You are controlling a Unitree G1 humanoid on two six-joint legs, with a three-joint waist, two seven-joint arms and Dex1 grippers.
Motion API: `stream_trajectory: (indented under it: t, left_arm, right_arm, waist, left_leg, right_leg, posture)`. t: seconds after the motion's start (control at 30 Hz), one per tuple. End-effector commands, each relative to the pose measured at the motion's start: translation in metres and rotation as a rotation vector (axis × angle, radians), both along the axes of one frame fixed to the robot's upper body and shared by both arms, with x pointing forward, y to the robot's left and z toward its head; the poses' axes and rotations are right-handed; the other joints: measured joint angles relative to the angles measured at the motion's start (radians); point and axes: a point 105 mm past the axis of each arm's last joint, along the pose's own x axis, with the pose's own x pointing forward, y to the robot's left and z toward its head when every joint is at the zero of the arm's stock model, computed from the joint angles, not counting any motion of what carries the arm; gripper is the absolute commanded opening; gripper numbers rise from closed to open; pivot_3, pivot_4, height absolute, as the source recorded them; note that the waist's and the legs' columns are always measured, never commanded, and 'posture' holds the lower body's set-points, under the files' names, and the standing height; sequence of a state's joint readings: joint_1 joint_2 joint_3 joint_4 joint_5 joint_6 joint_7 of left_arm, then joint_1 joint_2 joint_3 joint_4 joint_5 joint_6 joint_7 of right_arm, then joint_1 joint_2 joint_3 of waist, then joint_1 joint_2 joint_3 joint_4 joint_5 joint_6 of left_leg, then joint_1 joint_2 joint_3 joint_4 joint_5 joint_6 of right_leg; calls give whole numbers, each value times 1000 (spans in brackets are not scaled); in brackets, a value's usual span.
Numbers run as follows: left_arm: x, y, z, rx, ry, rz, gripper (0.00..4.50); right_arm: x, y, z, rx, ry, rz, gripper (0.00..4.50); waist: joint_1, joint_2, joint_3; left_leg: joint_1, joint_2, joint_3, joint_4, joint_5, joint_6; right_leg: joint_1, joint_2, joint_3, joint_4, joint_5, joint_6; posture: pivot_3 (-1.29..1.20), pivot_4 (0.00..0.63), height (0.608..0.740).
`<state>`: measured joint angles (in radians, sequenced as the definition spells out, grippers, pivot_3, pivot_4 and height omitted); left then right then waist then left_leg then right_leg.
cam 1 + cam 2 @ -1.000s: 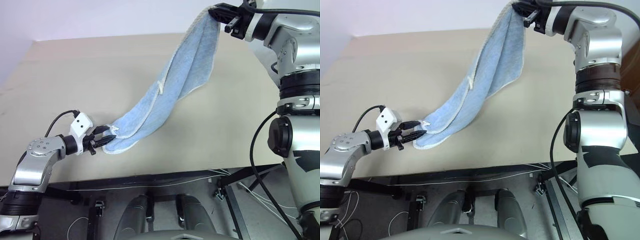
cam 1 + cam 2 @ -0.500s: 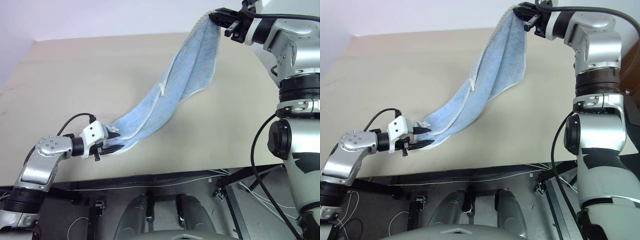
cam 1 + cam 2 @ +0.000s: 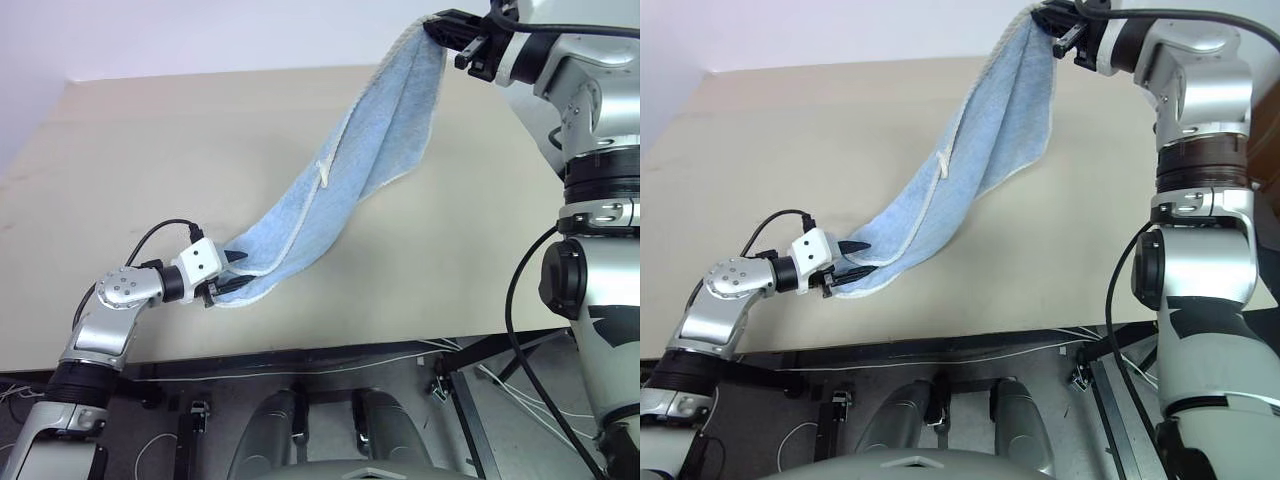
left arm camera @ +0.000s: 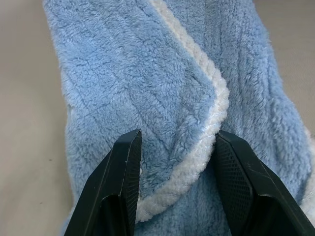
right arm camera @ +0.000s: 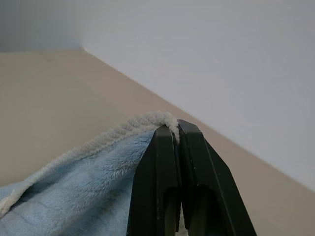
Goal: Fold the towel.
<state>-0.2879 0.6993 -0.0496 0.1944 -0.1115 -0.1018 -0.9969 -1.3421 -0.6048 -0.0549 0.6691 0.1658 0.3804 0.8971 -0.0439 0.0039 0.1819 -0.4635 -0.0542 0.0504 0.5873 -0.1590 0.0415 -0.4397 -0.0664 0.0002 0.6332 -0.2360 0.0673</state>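
The light blue towel (image 3: 365, 150) with cream edging hangs in a long slant from high at the back right down to the tan table (image 3: 150, 140) near the front left. My right gripper (image 3: 440, 22) is shut on its top corner, the edging pinched between the fingers (image 5: 162, 147). The towel's lower end (image 3: 885, 255) rests on the table. There my left gripper (image 3: 232, 272) lies low and open. Its two fingers (image 4: 125, 162) stand apart on either side of the folded, cream-edged end (image 4: 197, 147). A small white tag (image 3: 322, 172) sticks out midway along the towel's edge.
The table's front edge (image 3: 300, 352) runs just behind my left arm, with cables and a dark frame (image 3: 470, 350) below it. A pale wall (image 3: 200, 30) rises behind the table's far edge. Bare tabletop spreads to the left of and beyond the towel.
My left gripper has moved right, closer in on the towel's lower end, and rolled at the wrist. The right gripper has kept the top corner held high.
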Motion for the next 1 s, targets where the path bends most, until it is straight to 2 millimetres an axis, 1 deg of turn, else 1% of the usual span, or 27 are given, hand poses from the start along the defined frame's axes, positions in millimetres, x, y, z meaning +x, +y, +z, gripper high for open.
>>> stream_trajectory:
  t: [0.03,0.13,0.23,0.37,0.47,0.5,0.53,0.6,0.7,0.83,0.9,0.93,1.0]
  left_arm:
    - [-2,-1,0,29,-12,-35,2254]
    - [-7,-9,4,12,-22,-91,2254]
    - [-4,-9,-1,64,-39,-89,2254]
    - [5,-8,-11,122,-48,-45,2254]
    - [10,-11,-14,124,-75,-10,2254]
    - [8,-14,-16,108,-64,-19,1872]
    - [5,-18,-17,96,-47,-36,1686]
    - [-1,-22,-17,65,-25,-57,1050]
    - [2,-20,-11,15,-23,-17,18]
    - [8,-12,8,-111,-15,53,18]
    - [10,-6,14,-141,-7,76,18]
    - [14,1,21,-169,-15,111,18]
    - [22,13,45,-305,-43,187,18]
  right_arm:
    - [-9,-3,18,16,-69,3,0]
    - [-9,-3,17,19,-66,3,0]
    - [-9,-2,17,22,-65,5,0]
    - [-9,-1,15,23,-62,5,0]
    - [-9,-2,15,26,-61,2,0]
    - [-9,-2,15,26,-60,1,0]
    - [-9,-2,14,26,-60,0,0]
    - [-9,-3,14,27,-59,-2,0]
    - [-9,-3,14,26,-57,-3,0]
    - [-9,-3,13,26,-56,-5,0]
    - [-8,-3,13,27,-56,-7,0]
    - [-9,-3,13,26,-56,-7,0]
    - [-9,-3,13,25,-58,-7,0]
  waist:
    - [0,0,0]
    - [0,0,0]
    - [1,0,0]
    - [4,0,0]
    - [4,1,-1]
    - [4,1,-1]
    - [4,1,-1]
    - [3,1,-1]
    - [3,1,-1]
    - [2,1,-1]
    - [1,1,-1]
    - [1,1,-1]
    - [0,1,-1]
  left_leg:
    - [0,0,0,0,0,0]
    - [0,0,0,0,0,0]
    - [0,0,0,0,0,0]
    - [0,0,0,0,0,0]
    - [1,0,0,1,0,0]
    - [2,0,0,1,0,0]
    - [2,0,0,1,0,0]
    - [2,0,0,1,0,0]
    - [2,0,0,1,0,0]
    - [2,0,0,1,0,0]
    - [1,0,0,2,0,0]
    - [1,0,0,3,0,0]
    - [1,0,0,4,0,0]
  right_leg:
    - [0,0,0,0,0,0]
    - [0,0,0,0,-1,-1]
    - [0,0,0,1,-1,-1]
    - [0,0,0,1,-1,-1]
    - [2,-1,0,1,0,-1]
    - [3,-1,-1,1,0,-1]
    - [3,-1,-1,1,0,-1]
    - [3,-1,-1,2,1,-1]
    - [2,-1,-1,3,1,-1]
    - [2,-1,-2,4,1,-1]
    - [1,-1,-2,4,1,-1]
    - [1,-1,-2,5,1,-1]
    - [1,-1,-1,5,1,-1]
  posture:
    - [0,150,735]
    - [0,150,735]
    - [0,150,735]
    - [0,150,735]
    - [0,150,735]
    - [0,150,735]
    - [0,150,735]
    - [0,150,735]
    - [0,150,735]
    - [0,150,735]
    - [0,150,735]
    - [0,150,735]
    - [0,150,735]
